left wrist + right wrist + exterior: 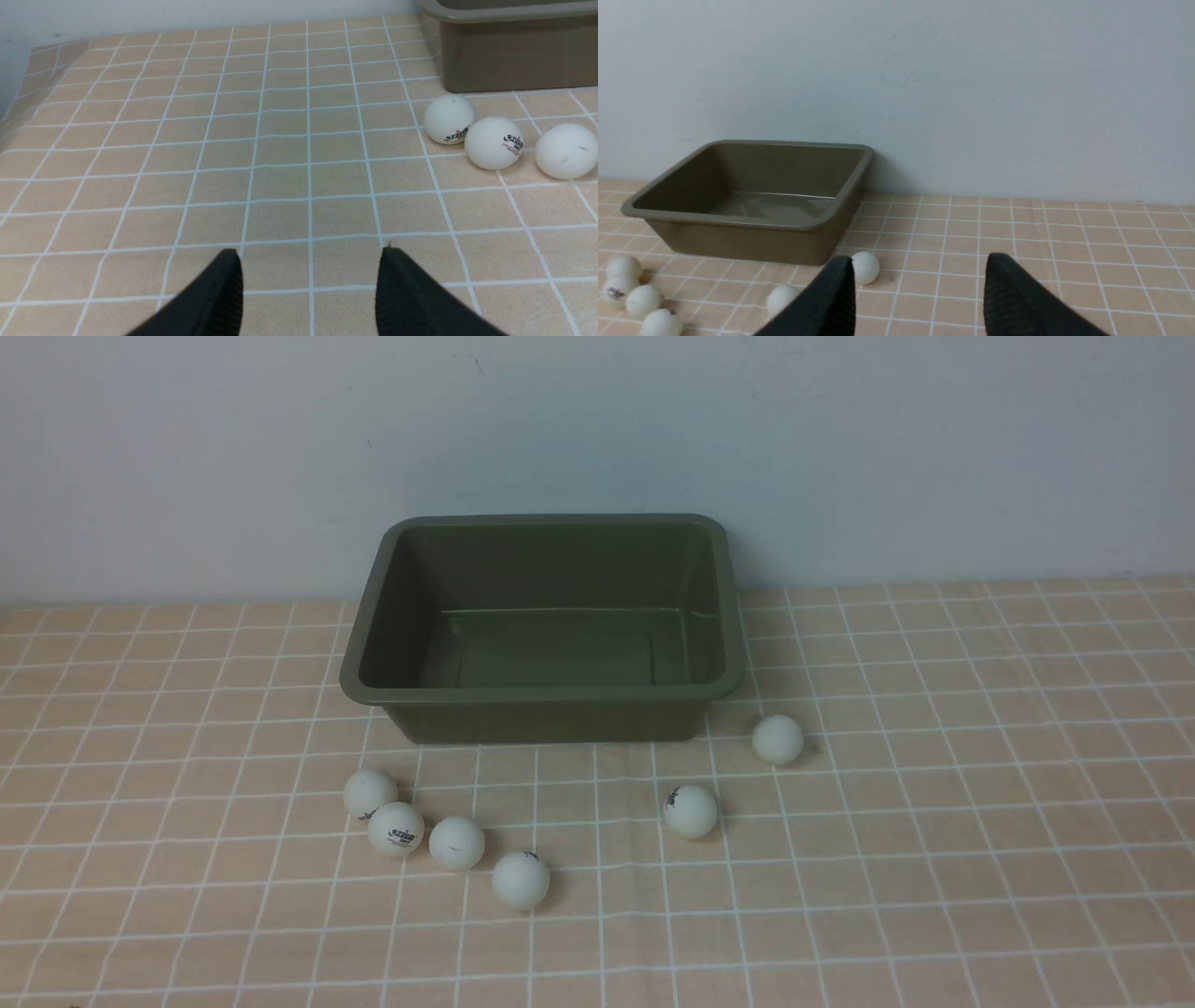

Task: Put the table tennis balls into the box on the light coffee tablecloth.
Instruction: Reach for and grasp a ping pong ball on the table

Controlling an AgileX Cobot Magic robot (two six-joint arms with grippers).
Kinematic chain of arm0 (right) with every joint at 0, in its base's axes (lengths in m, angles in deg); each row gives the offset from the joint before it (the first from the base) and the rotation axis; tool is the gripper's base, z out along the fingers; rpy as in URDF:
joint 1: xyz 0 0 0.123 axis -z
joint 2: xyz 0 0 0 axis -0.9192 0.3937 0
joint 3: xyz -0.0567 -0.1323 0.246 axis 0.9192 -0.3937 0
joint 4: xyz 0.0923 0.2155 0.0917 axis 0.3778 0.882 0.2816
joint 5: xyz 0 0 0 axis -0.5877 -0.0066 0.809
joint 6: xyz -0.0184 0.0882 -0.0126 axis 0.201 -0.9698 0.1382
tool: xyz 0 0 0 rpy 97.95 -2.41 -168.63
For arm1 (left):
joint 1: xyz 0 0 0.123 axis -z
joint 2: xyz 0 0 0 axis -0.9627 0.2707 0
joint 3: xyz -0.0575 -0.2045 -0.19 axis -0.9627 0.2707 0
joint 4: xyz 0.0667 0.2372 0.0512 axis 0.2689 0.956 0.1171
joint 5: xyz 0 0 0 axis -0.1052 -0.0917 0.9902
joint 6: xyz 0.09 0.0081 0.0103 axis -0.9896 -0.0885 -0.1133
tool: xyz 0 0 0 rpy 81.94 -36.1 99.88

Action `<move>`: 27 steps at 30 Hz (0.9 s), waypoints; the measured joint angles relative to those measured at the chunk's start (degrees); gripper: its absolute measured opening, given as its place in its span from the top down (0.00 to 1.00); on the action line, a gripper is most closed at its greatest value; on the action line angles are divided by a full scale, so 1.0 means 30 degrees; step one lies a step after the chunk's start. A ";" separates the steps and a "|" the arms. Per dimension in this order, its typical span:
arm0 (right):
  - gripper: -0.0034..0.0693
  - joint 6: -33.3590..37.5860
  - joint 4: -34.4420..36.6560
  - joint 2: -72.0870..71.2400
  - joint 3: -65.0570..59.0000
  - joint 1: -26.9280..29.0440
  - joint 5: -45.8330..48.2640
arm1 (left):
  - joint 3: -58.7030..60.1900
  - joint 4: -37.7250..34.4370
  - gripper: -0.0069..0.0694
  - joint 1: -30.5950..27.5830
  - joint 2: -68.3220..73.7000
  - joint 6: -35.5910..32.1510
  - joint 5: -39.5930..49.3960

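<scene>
Several white table tennis balls lie on the light coffee tablecloth (934, 859) in front of the olive-green box (551, 721), which holds nothing. A cluster sits front left, from one ball (371, 792) to another (521, 880). Two lie to the right, one with a logo (691, 811) and one plain (778, 739). My left gripper (309, 252) is open over bare cloth, with three balls (494, 142) off to its side near the box (514, 56). My right gripper (920, 257) is open and holds nothing; a ball (865, 267) and the box (747, 242) lie beyond it. Neither gripper shows in the front view.
A pale wall (597, 429) stands right behind the box. In the left wrist view the tablecloth's edge (28, 93) runs along the left side, away from the balls.
</scene>
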 joint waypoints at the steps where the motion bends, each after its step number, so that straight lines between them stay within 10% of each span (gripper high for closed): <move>1: 0.48 0.0000 0.0259 0.0000 0.0000 0.0000 0.0007 | 0.0000 0.0000 0.49 0.0000 0.0000 0.0000 0.0000; 16: 0.48 0.0000 0.0992 0.0000 0.0000 0.0000 0.0007 | 0.0066 -0.0191 0.49 0.0000 0.0000 -0.0023 -0.0428; 27: 0.48 0.0000 0.0997 0.0000 0.0000 0.0000 0.0228 | 0.0161 -0.5806 0.49 0.0000 0.0000 0.0813 -0.4763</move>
